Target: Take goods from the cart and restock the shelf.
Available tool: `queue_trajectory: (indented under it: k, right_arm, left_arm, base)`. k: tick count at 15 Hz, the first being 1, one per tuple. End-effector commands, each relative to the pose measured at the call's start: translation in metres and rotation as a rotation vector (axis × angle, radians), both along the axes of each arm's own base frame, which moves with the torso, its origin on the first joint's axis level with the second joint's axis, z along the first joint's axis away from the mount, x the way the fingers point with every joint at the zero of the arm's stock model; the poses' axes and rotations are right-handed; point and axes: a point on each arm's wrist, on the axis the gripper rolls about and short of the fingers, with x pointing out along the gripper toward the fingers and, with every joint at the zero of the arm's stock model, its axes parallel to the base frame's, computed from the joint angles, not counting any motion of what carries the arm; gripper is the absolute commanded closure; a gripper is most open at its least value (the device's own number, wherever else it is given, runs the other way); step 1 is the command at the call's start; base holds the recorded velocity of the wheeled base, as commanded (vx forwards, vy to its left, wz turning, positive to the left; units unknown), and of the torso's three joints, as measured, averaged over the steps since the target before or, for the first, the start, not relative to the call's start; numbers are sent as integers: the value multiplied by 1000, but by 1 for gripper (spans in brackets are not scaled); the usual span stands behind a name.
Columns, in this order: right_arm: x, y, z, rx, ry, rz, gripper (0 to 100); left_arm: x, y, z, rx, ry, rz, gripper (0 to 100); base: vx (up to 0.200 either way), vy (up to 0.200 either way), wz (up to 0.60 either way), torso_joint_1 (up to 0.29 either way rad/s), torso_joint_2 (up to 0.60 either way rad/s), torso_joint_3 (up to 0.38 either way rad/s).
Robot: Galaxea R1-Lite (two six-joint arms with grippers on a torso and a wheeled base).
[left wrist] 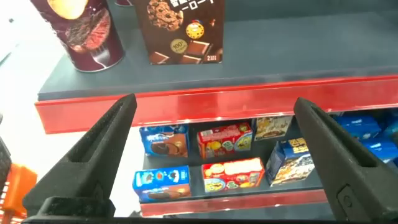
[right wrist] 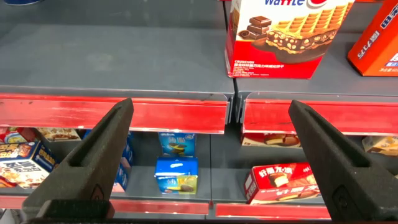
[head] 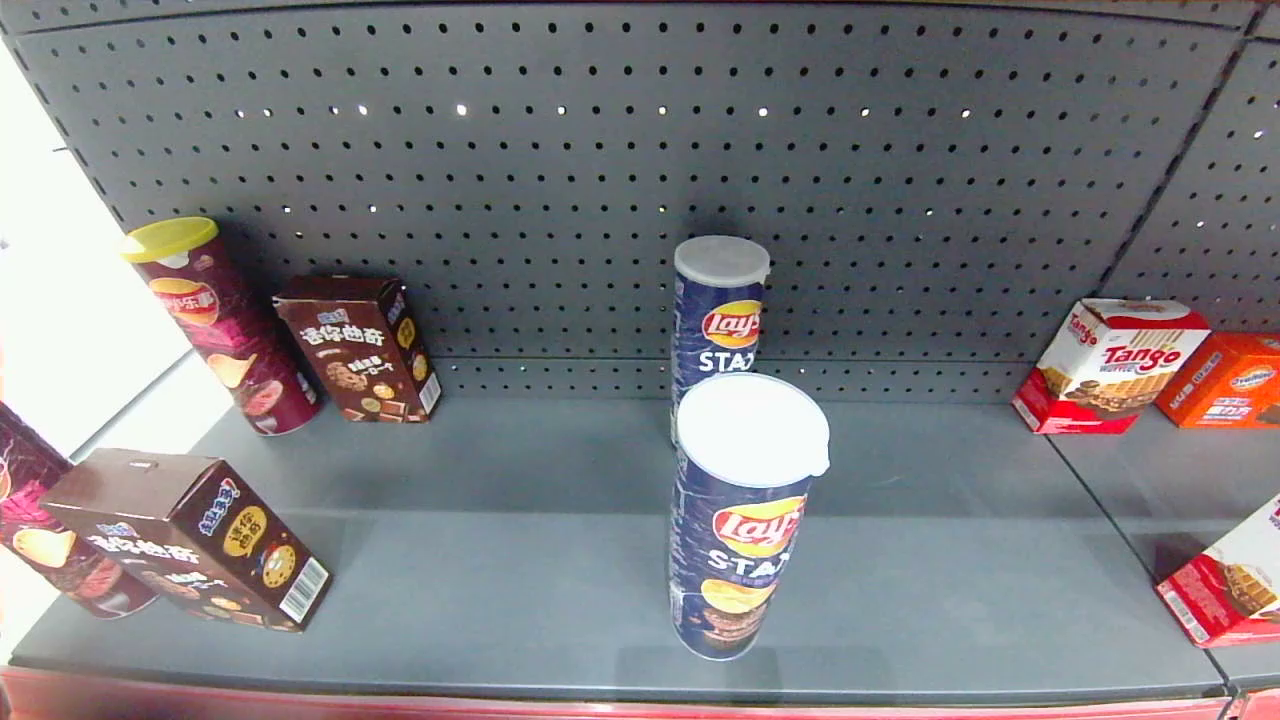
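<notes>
A shop aisle here, grey shelf point(head: 560, 560) with pegboard back point(head: 560, 150), red rails point(right wrist: 161, 115) along the front edges, crisp tubes point(head: 740, 560), biscuit boxes point(head: 360, 345) facing out, more packaged snacks point(left wrist: 224, 177) stocked on the tier below

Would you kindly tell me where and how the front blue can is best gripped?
Probably around mid-body, coming from the front of the shelf: the front can stands upright, its sides free, with a second can close behind.

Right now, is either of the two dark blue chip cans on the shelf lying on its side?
No, the front can and the rear can both stand upright, lids on top.
</notes>
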Motion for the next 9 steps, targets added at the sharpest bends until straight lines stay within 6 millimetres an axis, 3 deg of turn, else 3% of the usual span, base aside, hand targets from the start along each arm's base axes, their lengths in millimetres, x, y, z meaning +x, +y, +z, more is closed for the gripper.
queue_trajectory:
  k: [1, 5, 7, 9]
  right_arm:
    - [0, 0, 0, -1, 2, 0, 0]
    - [0, 0, 0, -1, 2, 0, 0]
    - [0, 0, 0, -1, 2, 0, 0]
    - [0, 0, 0, -1, 2, 0, 0]
  left_arm:
    - [-1, 0, 0, -6, -7, 2, 0]
    - [-1, 0, 0, 66, -12, 17, 0]
    - [-1, -2, 0, 98, -20, -110, 0]
    - [-1, -2, 0, 80, -17, -99, 0]
  base:
    - [0, 0, 0, 0, 0, 0]
    - [0, 0, 0, 0, 0, 0]
    - [0, 0, 0, 0, 0, 0]
    - [0, 0, 0, 0, 0, 0]
